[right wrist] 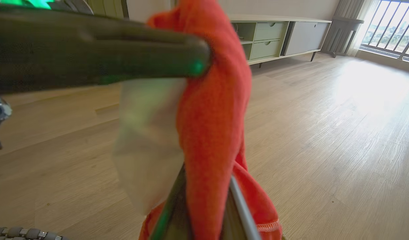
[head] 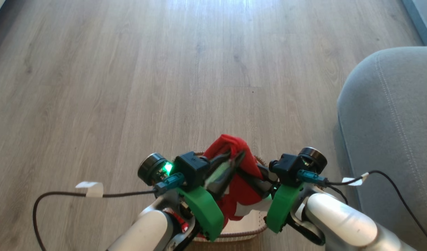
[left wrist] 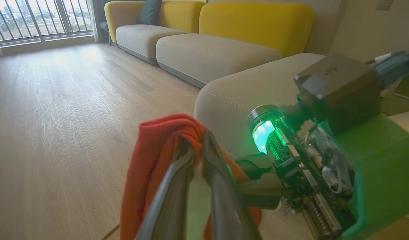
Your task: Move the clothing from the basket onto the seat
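Pinching the clothing (head: 234,143) from both sides: left hand (head: 235,157) and right hand (right wrist: 208,186) each look clamped on the red bunch, just above the basket (head: 234,234). It's soft, light, floppy stuff, so I'd grab thick folds and watch the dangling tails. The seat (head: 391,122) and its rounded edge are right of the basket, with open floor (head: 164,87) beyond.

clothing (head: 243,190): red, white panel | seat (head: 391,122): grey, pale stitching | floor (head: 130,69): pale woodgrain
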